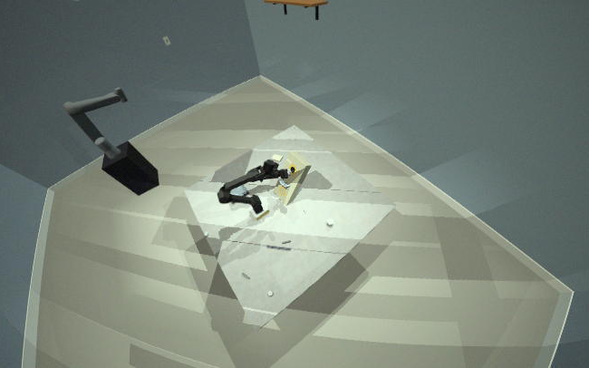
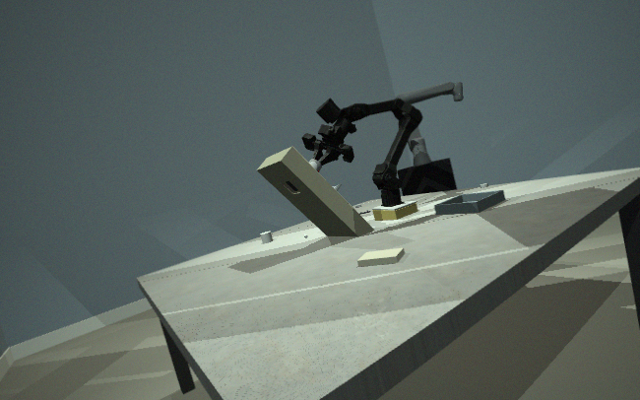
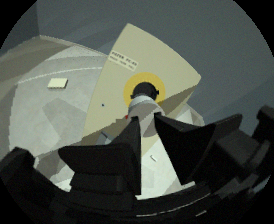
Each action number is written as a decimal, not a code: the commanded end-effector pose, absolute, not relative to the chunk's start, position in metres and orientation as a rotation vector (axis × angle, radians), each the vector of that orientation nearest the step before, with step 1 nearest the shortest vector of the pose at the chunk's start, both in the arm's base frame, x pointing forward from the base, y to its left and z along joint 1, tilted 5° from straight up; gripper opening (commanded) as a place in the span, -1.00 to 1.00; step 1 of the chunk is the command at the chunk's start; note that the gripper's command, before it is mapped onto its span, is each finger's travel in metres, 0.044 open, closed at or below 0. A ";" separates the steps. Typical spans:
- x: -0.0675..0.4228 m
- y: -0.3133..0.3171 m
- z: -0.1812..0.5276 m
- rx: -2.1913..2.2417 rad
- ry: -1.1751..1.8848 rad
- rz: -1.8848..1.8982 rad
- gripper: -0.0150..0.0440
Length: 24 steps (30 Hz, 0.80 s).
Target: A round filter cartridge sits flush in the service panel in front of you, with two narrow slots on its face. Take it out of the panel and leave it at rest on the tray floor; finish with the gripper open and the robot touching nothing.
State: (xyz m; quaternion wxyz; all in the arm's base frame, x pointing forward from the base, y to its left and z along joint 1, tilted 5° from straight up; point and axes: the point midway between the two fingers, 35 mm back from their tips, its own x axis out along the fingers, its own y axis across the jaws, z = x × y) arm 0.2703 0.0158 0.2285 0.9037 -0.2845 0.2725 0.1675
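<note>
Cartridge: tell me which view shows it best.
Wrist view. The pale cartridge sits between the gripper fingers, pulled clear of the dark, yellow-ringed hole in the panel. The exterior view shows only a small pale tip above the panel. In the top view it is too small to tell.

A small cream block (image 2: 380, 256) and white cylinder (image 2: 265, 236) rest apart
</note>
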 end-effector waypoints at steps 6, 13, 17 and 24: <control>0.255 0.017 0.205 -0.595 0.546 0.348 -0.49; 0.244 0.017 0.183 -0.595 0.547 0.348 -0.49; 0.245 0.016 0.182 -0.588 0.567 0.348 -0.40; 0.245 0.016 0.182 -0.588 0.567 0.348 -0.16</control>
